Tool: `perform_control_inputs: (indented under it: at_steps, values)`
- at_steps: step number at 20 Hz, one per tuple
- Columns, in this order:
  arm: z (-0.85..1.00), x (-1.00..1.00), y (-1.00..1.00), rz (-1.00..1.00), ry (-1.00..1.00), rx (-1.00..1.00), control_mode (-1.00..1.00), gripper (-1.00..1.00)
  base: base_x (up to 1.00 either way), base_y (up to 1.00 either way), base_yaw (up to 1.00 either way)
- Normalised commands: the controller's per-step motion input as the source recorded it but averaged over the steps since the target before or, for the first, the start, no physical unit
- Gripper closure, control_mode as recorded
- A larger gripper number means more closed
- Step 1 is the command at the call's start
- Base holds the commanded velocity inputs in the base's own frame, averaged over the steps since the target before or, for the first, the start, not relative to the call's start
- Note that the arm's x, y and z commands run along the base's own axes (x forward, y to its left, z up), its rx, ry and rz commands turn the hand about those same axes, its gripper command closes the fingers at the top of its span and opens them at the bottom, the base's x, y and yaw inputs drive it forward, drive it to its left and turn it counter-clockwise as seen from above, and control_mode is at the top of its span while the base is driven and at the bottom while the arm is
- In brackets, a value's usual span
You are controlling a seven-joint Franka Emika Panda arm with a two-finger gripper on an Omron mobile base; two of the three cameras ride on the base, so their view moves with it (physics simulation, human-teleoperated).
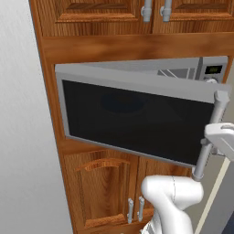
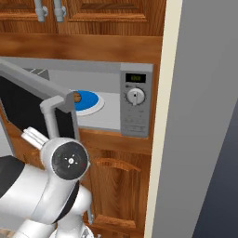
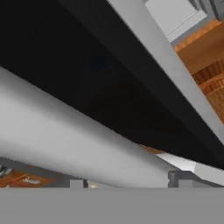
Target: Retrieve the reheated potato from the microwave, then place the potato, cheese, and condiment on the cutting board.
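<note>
The microwave [image 2: 135, 122] is built into wooden cabinetry, and its dark glass door [image 1: 132, 123] is swung partly open. Inside, the small tan-brown potato [image 2: 77, 97] rests on a blue plate [image 2: 90, 102]. My gripper [image 3: 127, 181] is open at the door's grey bar handle [image 3: 65, 140], one fingertip on each side of the bar. In the left base view the gripper [image 1: 211, 142] sits against the handle [image 1: 215, 119] at the door's right end. The cheese, the condiment and the cutting board are out of view.
Wooden cabinet doors [image 1: 107, 192] stand below the microwave and more [image 2: 116, 9] above it. A tall grey panel [image 2: 204, 116] rises just right of the microwave, and a pale wall [image 1: 23, 137] is on the left. The open door juts out toward my arm.
</note>
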Motion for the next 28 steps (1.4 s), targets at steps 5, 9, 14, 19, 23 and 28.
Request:
perform_control_inputs:
  at_steps: [5,9,14,19,23,28]
  values:
    - [0.0,-0.16,0.08,0.0,0.01,0.2,-1.0,1.0,0.0,0.0,0.0]
    - [0.0,-0.34,-0.34,0.0,0.01,0.19,-1.0,-1.0,0.0,0.0,0.0]
    - [-0.01,-0.49,-0.44,-0.01,0.0,0.21,-1.0,-1.0,0.0,0.0,0.0]
    - [0.0,0.07,-0.39,-0.23,0.09,0.11,-1.0,-1.0,0.0,0.0,0.0]
    - [0.0,0.38,-0.27,-0.16,0.13,0.1,-1.0,-1.0,0.0,0.0,0.0]
    - [0.0,0.41,-0.18,-0.03,0.09,0.17,-1.0,-1.0,0.0,0.0,0.0]
